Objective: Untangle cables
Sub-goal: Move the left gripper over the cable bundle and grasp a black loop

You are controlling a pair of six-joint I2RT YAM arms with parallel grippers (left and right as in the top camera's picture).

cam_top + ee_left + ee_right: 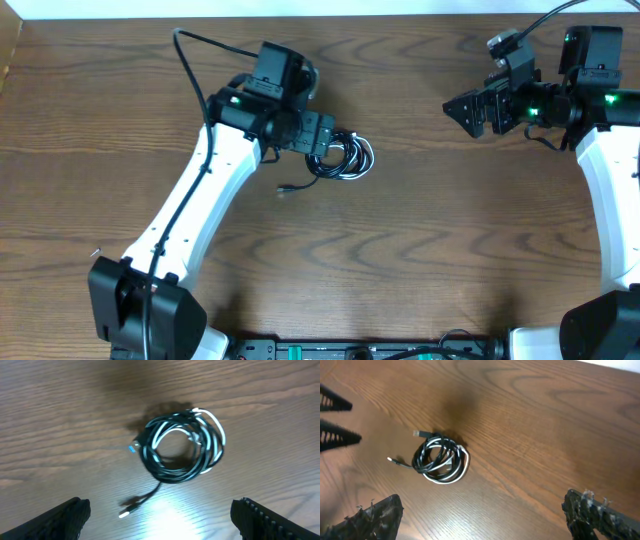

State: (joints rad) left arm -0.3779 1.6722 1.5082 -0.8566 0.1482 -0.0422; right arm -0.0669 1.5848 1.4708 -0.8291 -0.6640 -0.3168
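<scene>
The cables lie on the wooden table as one tangled coil, black loops wound together with white ones. A black lead runs out of the coil to a small plug, and a blue-tipped plug sticks out at its left side. From above, my left gripper hangs over the coil and hides part of it. Its jaws stand wide open, with nothing between the fingers. My right gripper is far off at the back right, open and empty. Its wrist camera sees the coil at a distance.
The brown wood-grain table carries nothing else that I can see. The left arm stretches from the front left corner toward the coil. The right arm runs along the right edge. The left gripper's fingers show at the right wrist view's upper left.
</scene>
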